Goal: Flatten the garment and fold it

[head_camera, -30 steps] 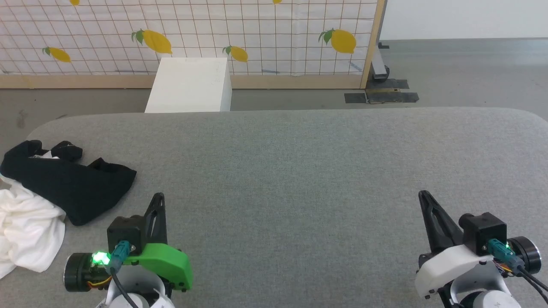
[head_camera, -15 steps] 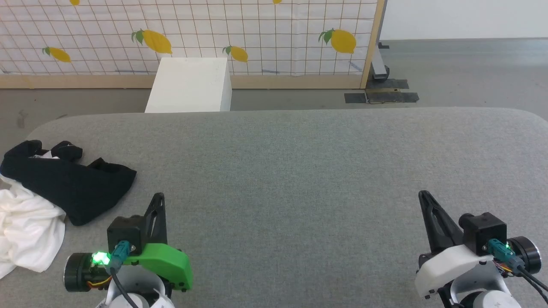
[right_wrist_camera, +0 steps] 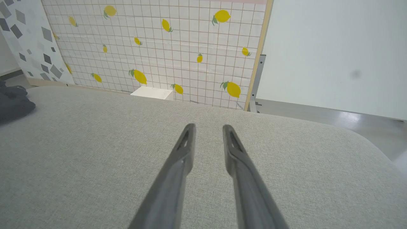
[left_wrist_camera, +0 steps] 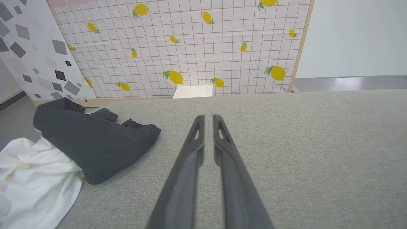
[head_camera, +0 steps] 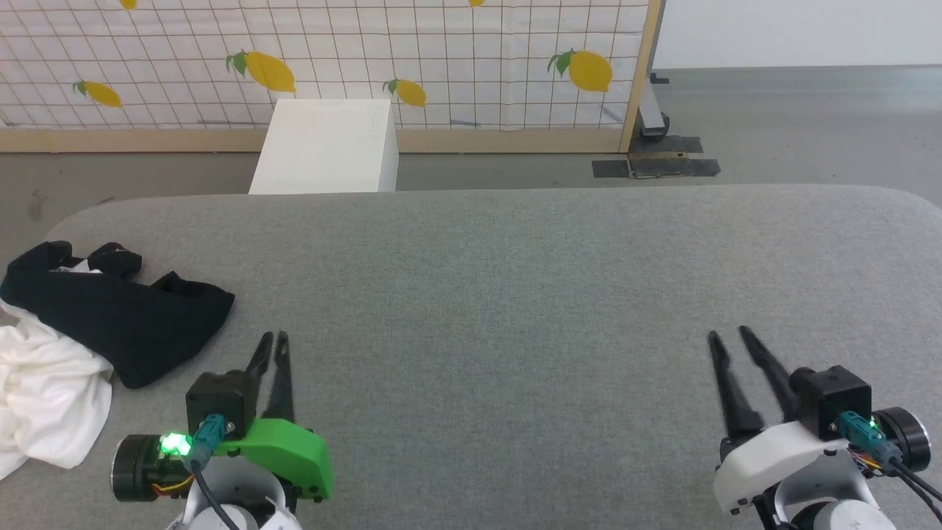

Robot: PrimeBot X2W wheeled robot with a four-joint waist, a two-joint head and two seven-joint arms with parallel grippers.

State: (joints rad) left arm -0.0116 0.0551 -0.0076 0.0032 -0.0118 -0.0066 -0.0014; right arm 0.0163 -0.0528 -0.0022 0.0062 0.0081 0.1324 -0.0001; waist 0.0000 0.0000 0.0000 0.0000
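Note:
The garment point(head_camera: 110, 316) lies crumpled at the far left of the grey table point(head_camera: 515, 294), a black part heaped over white cloth that runs off the left edge. In the left wrist view the garment point(left_wrist_camera: 92, 143) sits left of my fingers, not touching them. My left gripper point(head_camera: 274, 340) is held above the table near the front edge, right of the heap; its fingers stand a narrow gap apart, holding nothing point(left_wrist_camera: 208, 118). My right gripper point(head_camera: 728, 333) is at the front right, open wider and empty point(right_wrist_camera: 208, 126). A black sliver of the garment point(right_wrist_camera: 12, 103) shows at the far left of the right wrist view.
A white box point(head_camera: 324, 147) stands on the floor just beyond the table's far edge. Behind it a lemon-patterned screen point(head_camera: 441, 59) in a wooden frame runs across the back. Grey floor lies to the right of the screen.
Both grippers have opened from shut: the left by a narrow gap, the right wider. Neither arm nor the garment has moved.

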